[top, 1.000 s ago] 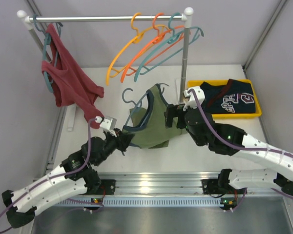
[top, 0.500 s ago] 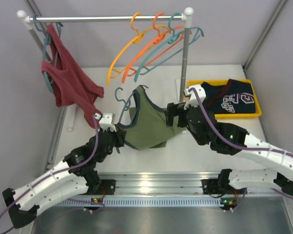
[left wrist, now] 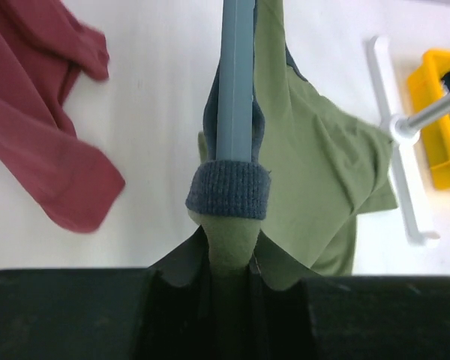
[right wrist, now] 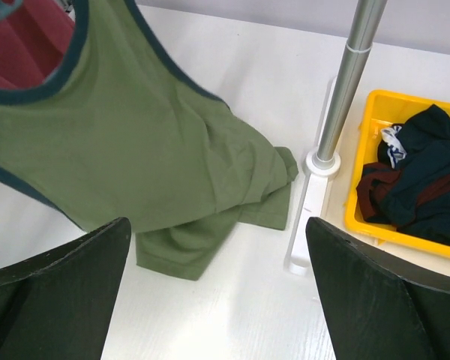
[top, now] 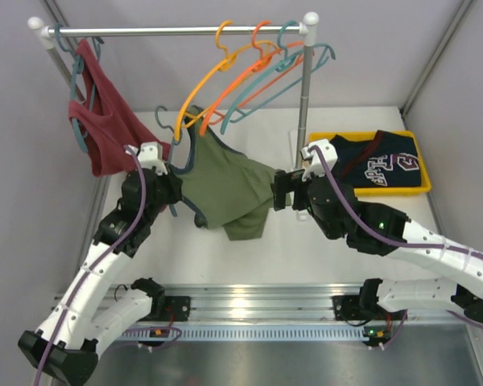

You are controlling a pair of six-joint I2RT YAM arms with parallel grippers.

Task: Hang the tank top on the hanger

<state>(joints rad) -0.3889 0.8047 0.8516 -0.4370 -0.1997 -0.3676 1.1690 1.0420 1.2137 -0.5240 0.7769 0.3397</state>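
The olive-green tank top (top: pixel 225 181) hangs in the air from my left gripper (top: pixel 166 166), and its lower hem trails on the table. The slate blue-grey hanger (top: pixel 167 125) is threaded through it, with its hook sticking up to the left. In the left wrist view the hanger arm (left wrist: pixel 235 82) runs through the dark trim, and my left gripper (left wrist: pixel 229 253) is shut on the olive strap over that arm. My right gripper (top: pixel 275 194) is open and empty beside the top's right edge. The right wrist view shows the top (right wrist: pixel 127 150) ahead of the spread fingers (right wrist: pixel 75 270).
A clothes rack with its rod (top: pixel 177 30) and right pole (top: pixel 306 88) stands at the back. It carries a red tank top (top: pixel 113 137) and yellow, orange and teal hangers (top: pixel 249 72). A yellow bin (top: pixel 419 190) at the right holds a navy garment (top: pixel 378 165).
My left arm has risen and swung left and back, carrying the hanger and tank top up towards the rack. Most of the top has lifted off the table. The right arm barely moved.
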